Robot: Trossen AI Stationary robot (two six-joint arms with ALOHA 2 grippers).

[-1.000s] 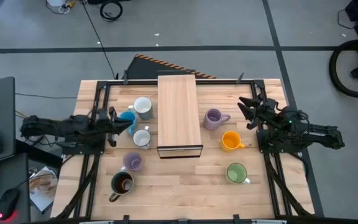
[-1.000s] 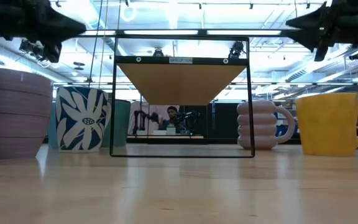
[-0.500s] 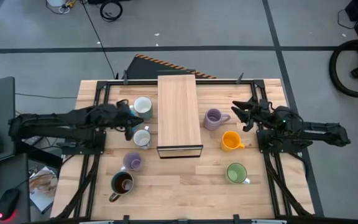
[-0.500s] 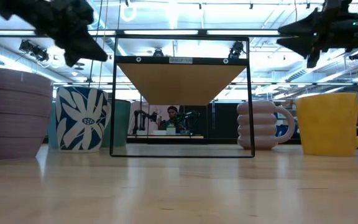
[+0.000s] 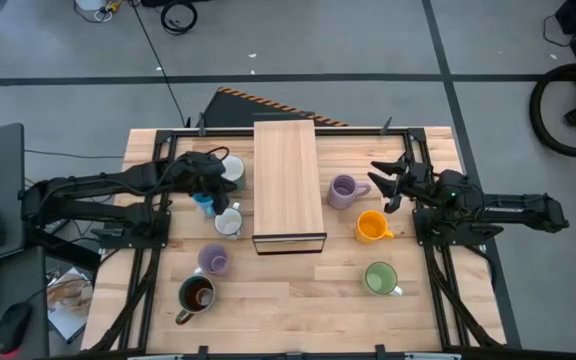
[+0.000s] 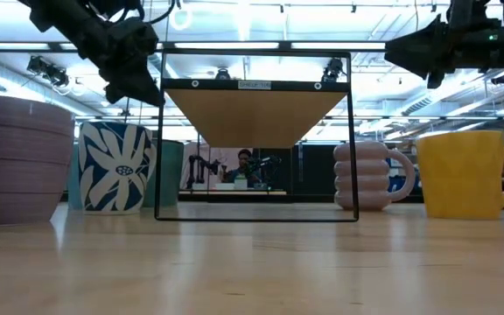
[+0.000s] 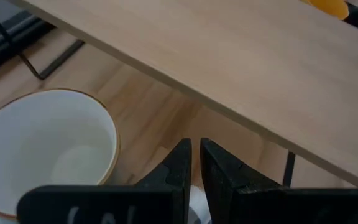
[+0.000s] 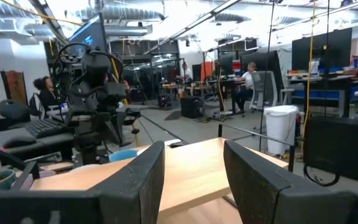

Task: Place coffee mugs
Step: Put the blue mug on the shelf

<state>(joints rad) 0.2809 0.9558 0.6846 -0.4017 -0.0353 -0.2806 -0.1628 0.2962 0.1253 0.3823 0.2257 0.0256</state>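
Observation:
My left gripper (image 5: 220,183) is shut on nothing and hangs tipped down above the table's left half, between a white mug (image 5: 230,170) and a blue mug (image 5: 205,203). In its wrist view the shut fingers (image 7: 194,163) point at the wooden rack (image 7: 229,68), with the white mug (image 7: 48,143) beside them. My right gripper (image 5: 380,182) is open and held level in the air, right of a lilac mug (image 5: 343,190). An orange mug (image 5: 371,226), a green mug (image 5: 379,278), another white mug (image 5: 228,222), another lilac mug (image 5: 213,260) and a dark olive mug (image 5: 196,293) stand upright on the table.
A wooden-topped rack on a black wire frame (image 5: 288,185) stands in the table's middle, running from far to near. Black rails (image 5: 153,250) run along both sides of the table. There is bare wood near the front edge (image 5: 288,310).
My left gripper has swung out over the table toward the rack and the far edge, has come down a little and has tipped nose-down, staying shut. My right gripper has edged toward the rack, still open. No mug has moved.

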